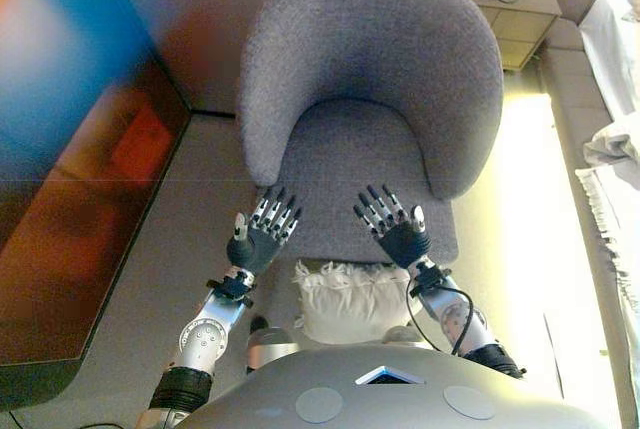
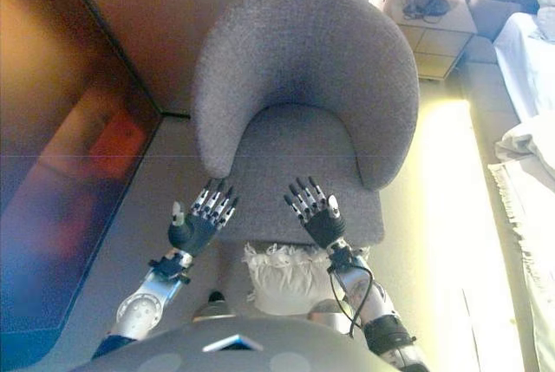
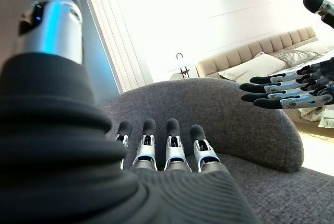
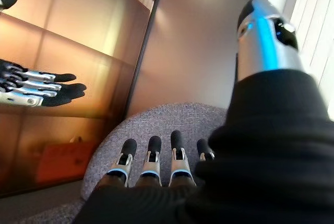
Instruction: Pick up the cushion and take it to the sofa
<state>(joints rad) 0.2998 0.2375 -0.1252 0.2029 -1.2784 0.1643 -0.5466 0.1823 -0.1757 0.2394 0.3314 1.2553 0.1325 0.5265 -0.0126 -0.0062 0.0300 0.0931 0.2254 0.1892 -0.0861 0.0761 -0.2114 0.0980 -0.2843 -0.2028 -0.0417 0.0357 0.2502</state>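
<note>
A white fringed cushion (image 1: 345, 301) lies low at the front edge of a grey tub armchair (image 1: 372, 99), below and between my two hands. My left hand (image 1: 262, 233) is open with straight fingers, held over the chair seat's front left. My right hand (image 1: 393, 226) is open too, over the seat's front right. Neither hand touches the cushion. The cushion also shows in the right eye view (image 2: 289, 277). In the left wrist view my left hand's fingers (image 3: 172, 148) point at the chair back, with my right hand (image 3: 292, 91) beyond.
A dark glossy panel (image 1: 70, 179) stands along the left. A beige bedside table (image 1: 515, 4) stands at the back right. A bed with white bedding (image 1: 615, 99) runs along the right edge. Pale floor (image 1: 520, 219) lies between chair and bed.
</note>
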